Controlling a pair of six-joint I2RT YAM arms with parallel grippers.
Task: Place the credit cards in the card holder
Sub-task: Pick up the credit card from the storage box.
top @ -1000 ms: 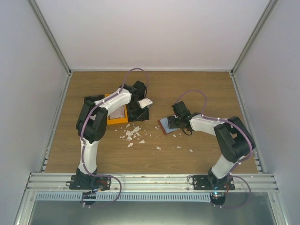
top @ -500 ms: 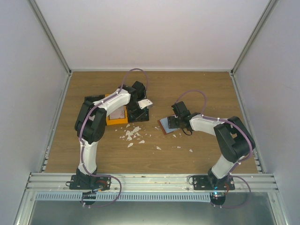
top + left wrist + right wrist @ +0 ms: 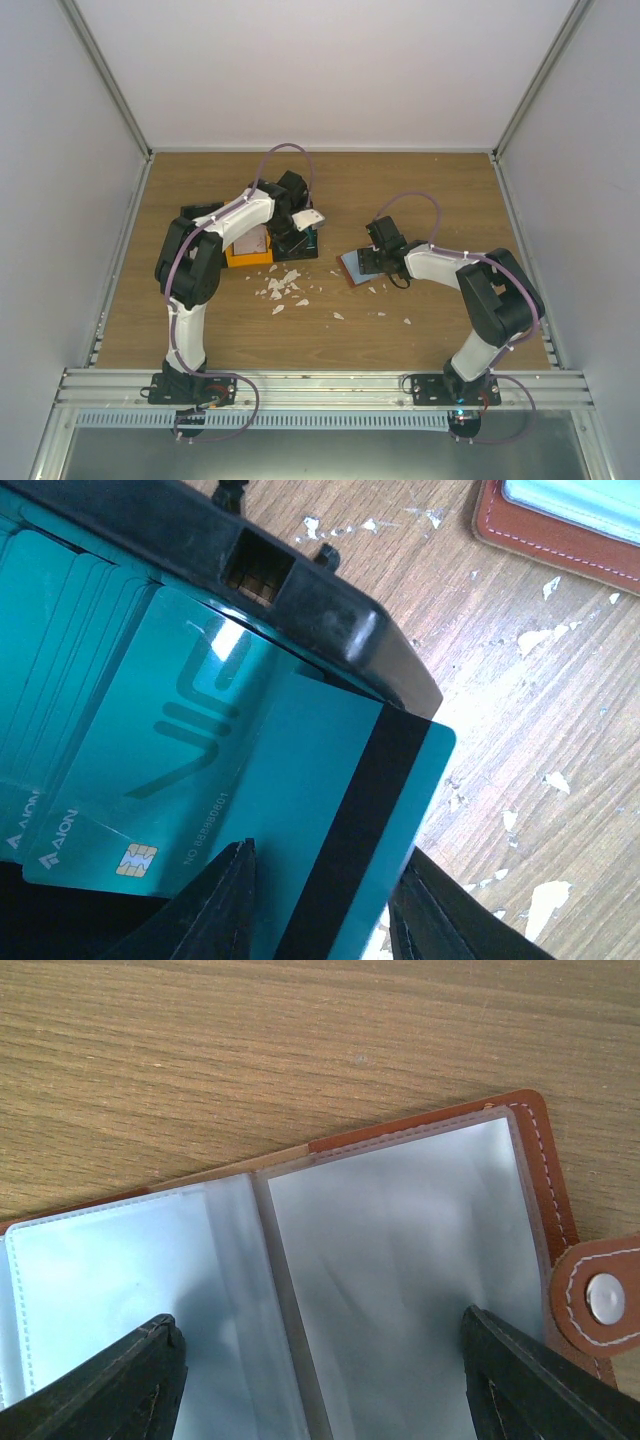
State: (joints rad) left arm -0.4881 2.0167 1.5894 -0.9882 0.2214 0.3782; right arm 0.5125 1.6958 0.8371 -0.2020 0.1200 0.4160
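a: where's the l gripper [image 3: 328, 850] rn?
b: over the black bin [image 3: 330, 610], the one joined to the orange bin [image 3: 243, 257]. teal cards [image 3: 60, 670] sit stacked & slightly fanned in the black one. on top lies a striped card [image 3: 330, 780], also teal, mag stripe up, tilted, w/ one corner poking out past the bin rim.
a: got it pinched?
b: can't tell. fingers [image 3: 225, 905] stand fairly narrow, one each side of that card's near end, but the wrist cam doesn't show contact.
a: r gripper [image 3: 318, 1318]?
b: fingers [image 3: 110, 1385] spread wide, low over the card holder [image 3: 545, 1170]. touching it or not, can't tell.
a: how's the holder lying?
b: open flat on the table [image 3: 420, 190], clear bluish pockets facing up, brown edge w/ pale stitching round them. snap tab [image 3: 605, 1298] at its right side in the wrist view.
a: and vs the bins?
b: top cam has it right of the black bin, near but apart. white scraps [image 3: 282, 285] litter the wood in front of the bins, a few by the holder too.
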